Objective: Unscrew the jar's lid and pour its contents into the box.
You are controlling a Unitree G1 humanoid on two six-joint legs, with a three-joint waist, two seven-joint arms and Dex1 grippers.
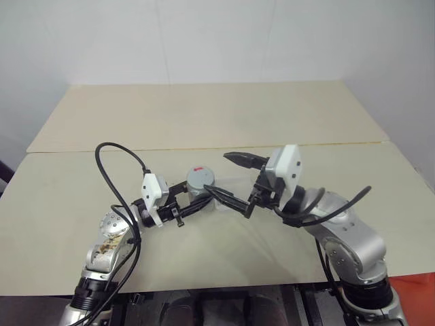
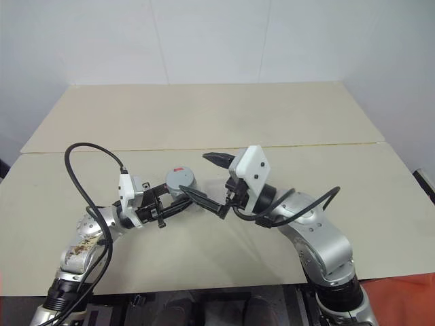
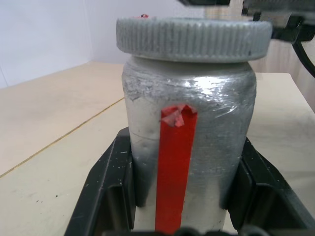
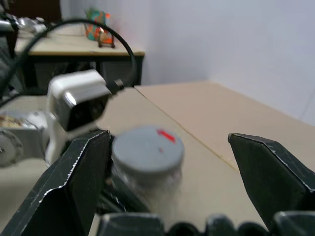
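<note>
Left eye view — beige table (image 1: 204,115) | seam across | white wall (image 1: 204,34) behind

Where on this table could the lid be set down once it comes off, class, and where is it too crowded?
Free: the far table beyond the seam, and the near table's outer stretches beside either arm. Crowded: the middle, where the left tool clamps the jar, lid still on, the open right tool hovering close.
</note>
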